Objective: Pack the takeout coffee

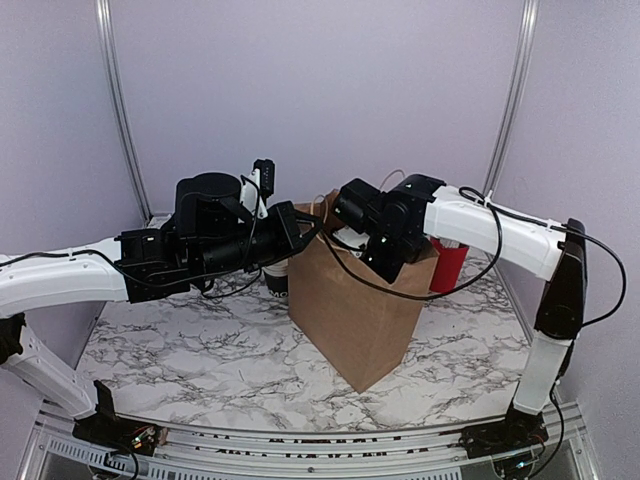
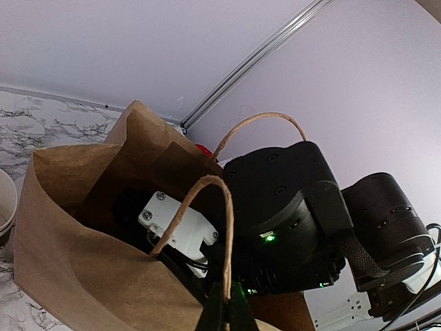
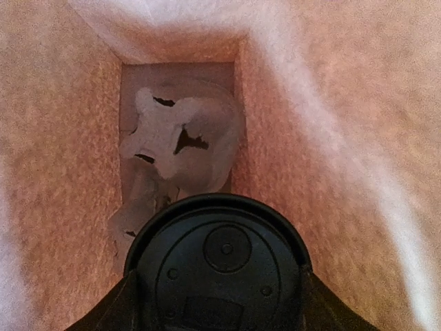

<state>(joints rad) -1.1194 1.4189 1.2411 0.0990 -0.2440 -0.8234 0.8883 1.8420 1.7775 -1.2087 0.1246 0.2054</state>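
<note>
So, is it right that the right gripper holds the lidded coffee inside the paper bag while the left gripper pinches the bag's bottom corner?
Not the bottom corner: the left wrist view shows the left gripper pinching a handle of the paper bag. The rest stands.

Walls (image 1: 320, 90) were plain pale lilac, evenly lit. Metal strips (image 1: 118, 110) ran up both rear corners. Table (image 1: 200, 360) was white marble-patterned, grey-veined; metal rail (image 1: 300, 448) lined its near edge.
</note>
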